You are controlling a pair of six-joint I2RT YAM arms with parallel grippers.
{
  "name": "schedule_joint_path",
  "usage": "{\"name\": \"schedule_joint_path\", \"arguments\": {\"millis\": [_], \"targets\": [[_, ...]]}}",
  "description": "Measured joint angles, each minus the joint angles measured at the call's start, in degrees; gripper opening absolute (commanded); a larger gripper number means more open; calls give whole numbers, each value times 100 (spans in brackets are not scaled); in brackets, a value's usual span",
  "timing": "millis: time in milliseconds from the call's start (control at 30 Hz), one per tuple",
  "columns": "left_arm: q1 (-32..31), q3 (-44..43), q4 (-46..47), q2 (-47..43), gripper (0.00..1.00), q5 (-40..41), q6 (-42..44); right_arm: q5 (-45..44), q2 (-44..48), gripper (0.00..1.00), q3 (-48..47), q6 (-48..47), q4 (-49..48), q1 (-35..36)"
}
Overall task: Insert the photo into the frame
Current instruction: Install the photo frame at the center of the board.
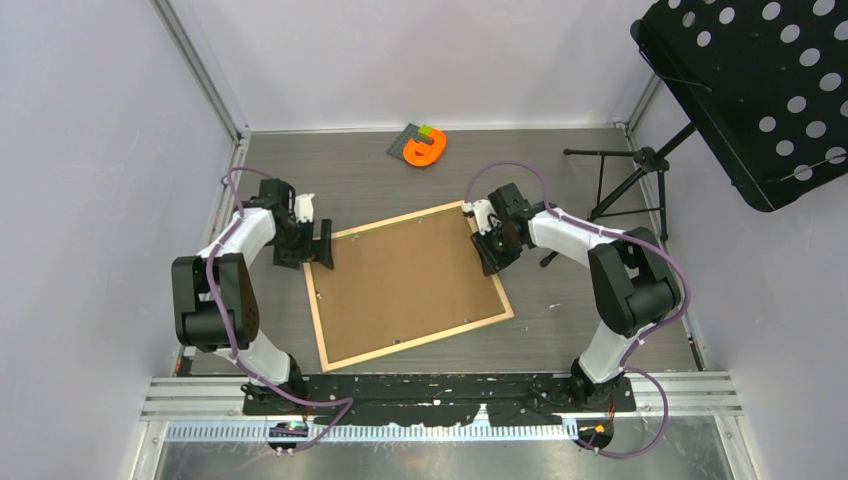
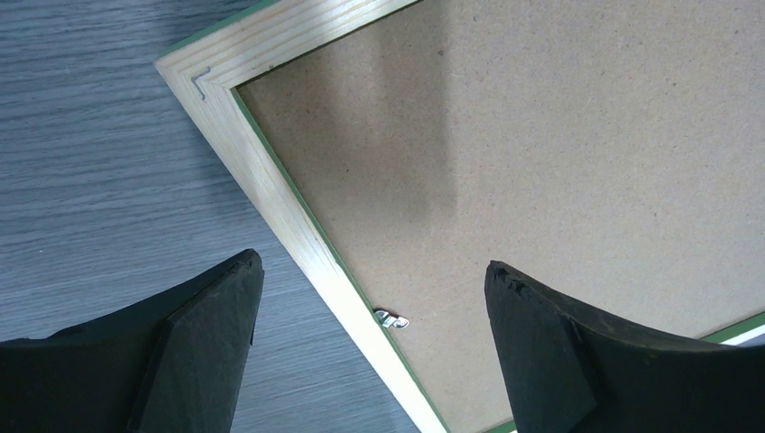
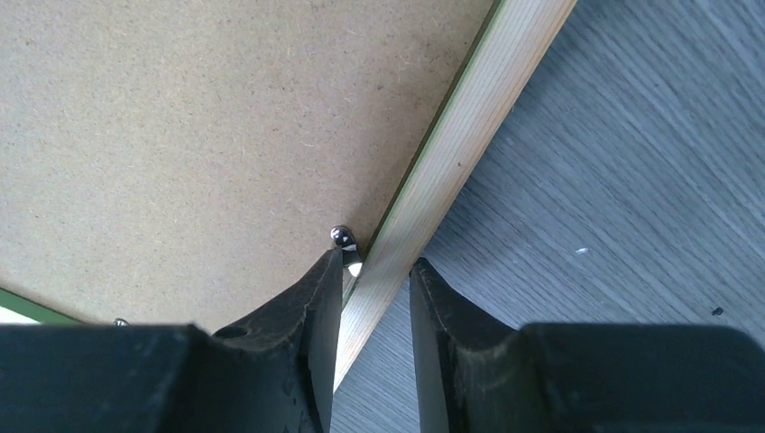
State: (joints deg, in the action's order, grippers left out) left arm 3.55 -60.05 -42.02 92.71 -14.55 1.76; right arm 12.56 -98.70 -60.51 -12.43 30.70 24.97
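Observation:
The frame [image 1: 417,340] lies flat on the table, pale wood face up, with the plain brown backing board [image 1: 400,280] filling it. The photo is hidden. My left gripper [image 1: 322,243] is open, its jaws wide apart over the frame's left rail [image 2: 271,180] near the far-left corner, above a small metal tab [image 2: 391,318]. My right gripper [image 1: 487,250] holds the right rail [image 3: 469,117] between its jaws. Its left fingertip [image 3: 329,280] sits against another metal tab [image 3: 343,237].
An orange plastic piece [image 1: 425,148] lies on a small grey pad at the back of the table. A black perforated music stand [image 1: 760,90] with its tripod [image 1: 640,180] stands at the right. Walls close in the left, back and right sides.

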Motion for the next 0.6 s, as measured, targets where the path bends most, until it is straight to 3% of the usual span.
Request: {"name": "schedule_joint_path", "arguments": {"millis": [400, 600], "targets": [[2, 0, 0, -35, 91, 0, 24, 114, 11, 13, 0, -660, -28, -2], [0, 0, 0, -37, 91, 0, 26, 164, 28, 17, 0, -1040, -94, -2]]}}
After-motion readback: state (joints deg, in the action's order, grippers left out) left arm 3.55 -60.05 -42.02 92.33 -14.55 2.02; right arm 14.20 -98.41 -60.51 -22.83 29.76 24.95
